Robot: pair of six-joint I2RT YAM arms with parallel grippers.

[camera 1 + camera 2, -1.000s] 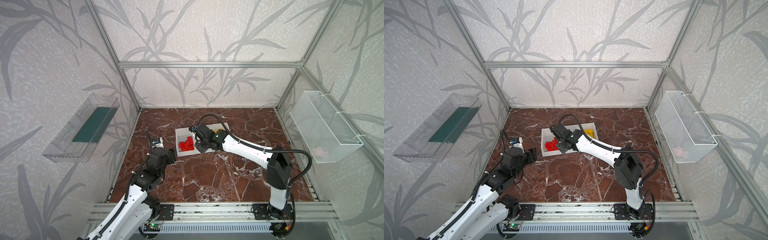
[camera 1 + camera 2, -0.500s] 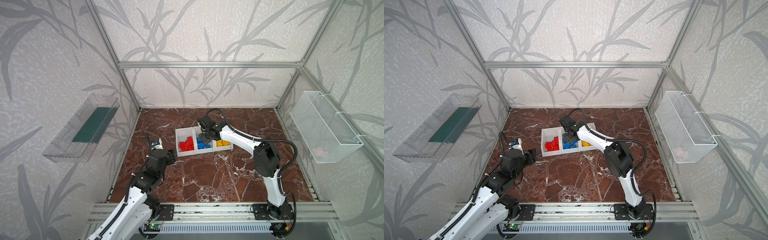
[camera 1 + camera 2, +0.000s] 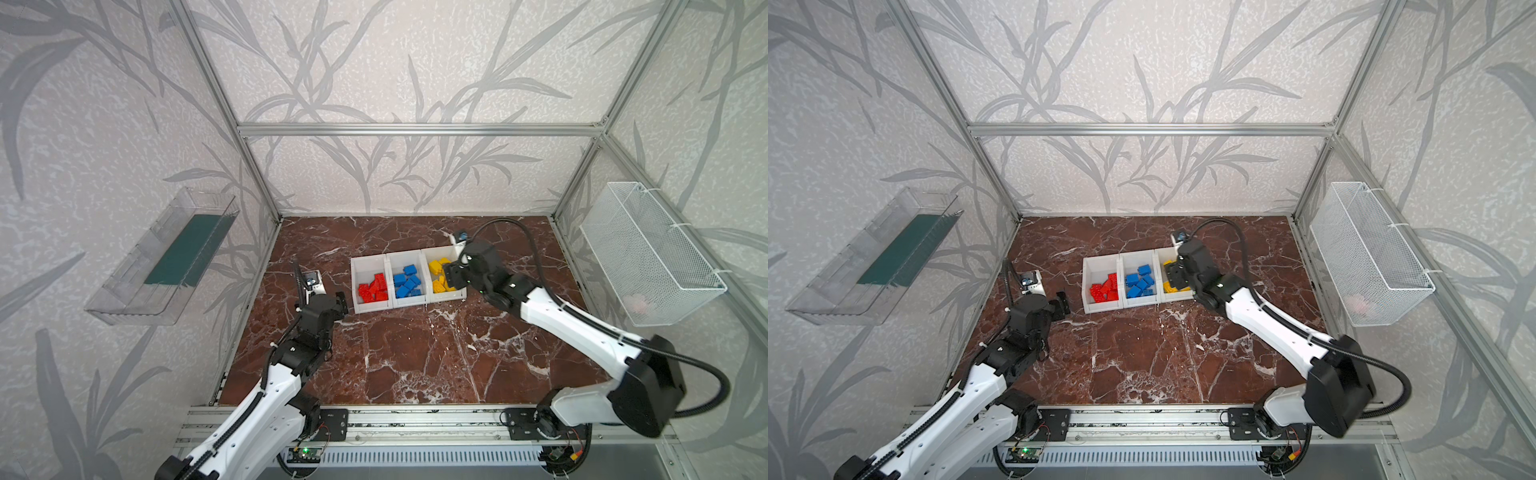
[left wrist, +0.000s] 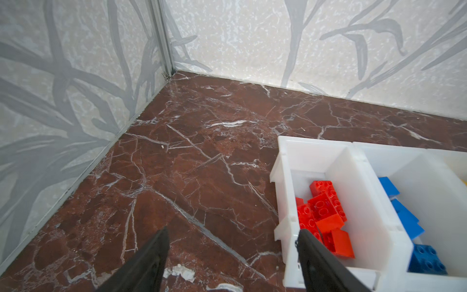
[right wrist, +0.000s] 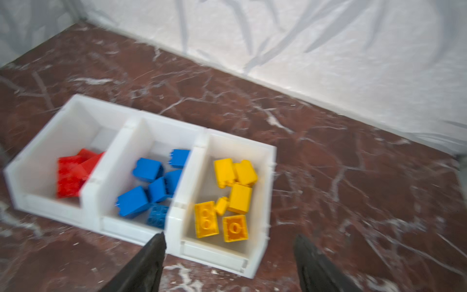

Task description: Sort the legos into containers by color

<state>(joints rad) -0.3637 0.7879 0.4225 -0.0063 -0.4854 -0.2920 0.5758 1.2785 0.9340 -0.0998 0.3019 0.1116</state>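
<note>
Three joined white containers [image 3: 368,259] stand mid-table. Red legos [image 3: 373,291] fill the left one, blue legos [image 3: 408,282] the middle one and yellow legos [image 3: 438,276] the right one. My left gripper [image 3: 341,302] hovers low just left of the red container, open and holding nothing. In the left wrist view its fingers [image 4: 233,230] straddle bare marble beside that container's wall [image 4: 285,161]. My right gripper [image 3: 451,277] hangs over the right side of the yellow container, open with nothing in it. In the right wrist view the yellow legos [image 5: 235,197] lie just beyond its fingertips [image 5: 230,235].
A clear plastic tray [image 3: 162,257] hangs on the left wall and a white wire basket [image 3: 648,253] on the right wall. An aluminium rail [image 3: 415,419] with both arm bases runs along the front edge. Patterned walls close the other three sides.
My right arm swung right from over the red and blue containers to the yellow one, and its jaws went from shut to open. My left gripper opened wider and barely moved.
</note>
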